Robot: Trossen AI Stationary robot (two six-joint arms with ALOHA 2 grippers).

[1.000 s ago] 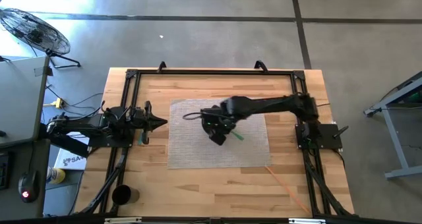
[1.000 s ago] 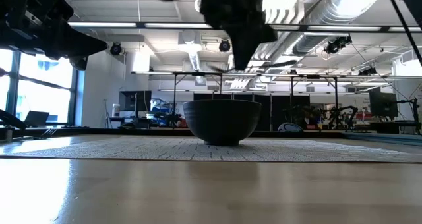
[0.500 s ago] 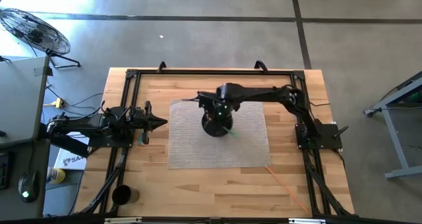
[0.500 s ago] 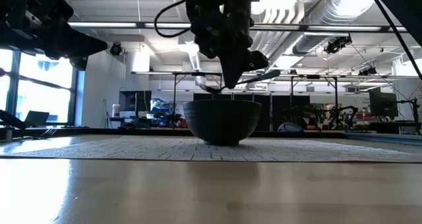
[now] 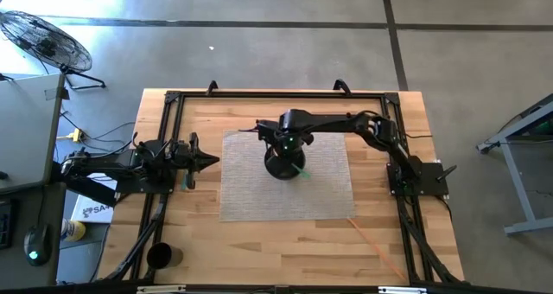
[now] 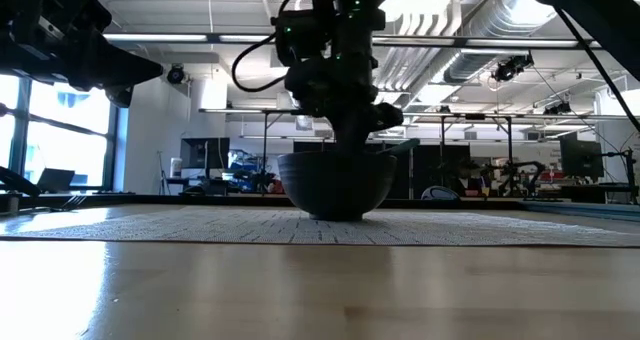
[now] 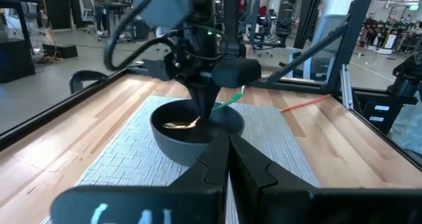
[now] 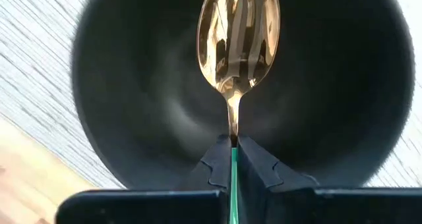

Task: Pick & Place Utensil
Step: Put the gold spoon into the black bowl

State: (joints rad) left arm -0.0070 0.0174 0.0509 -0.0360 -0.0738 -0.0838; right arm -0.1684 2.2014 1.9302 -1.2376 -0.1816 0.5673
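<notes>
Right gripper (image 5: 286, 151) sits directly over the dark bowl (image 5: 282, 163), which stands on the grey woven placemat (image 5: 251, 194) at the middle of the wooden table (image 5: 389, 233). Its fingers (image 8: 254, 159) are clamped on a spoon (image 8: 237, 33): gold bowl end, green handle (image 8: 233, 184) pinched between the finger pads. In the right wrist view the gold spoon head hangs inside the bowl's dark interior, pointing down toward the bottom; whether it touches the bowl cannot be told. In the left wrist view the gold end shows inside the bowl (image 7: 195, 136) while the green handle (image 7: 227, 101) sticks out past the rim at a tilt. High view shows the green handle (image 5: 300, 170) poking out just beyond the bowl's edge on the side toward the right arm base. Low view: gripper (image 6: 350, 135) dips to the rim of the bowl (image 6: 337, 184).

Left gripper (image 5: 205, 159) waits at the left side of the table, off the mat, well apart from the bowl, fingers (image 7: 254, 168) pressed together with nothing between them.

An orange stick (image 5: 370, 239) lies on the bare wood near the mat's corner. A black cup (image 5: 160, 257) stands at the table's near-left corner.
</notes>
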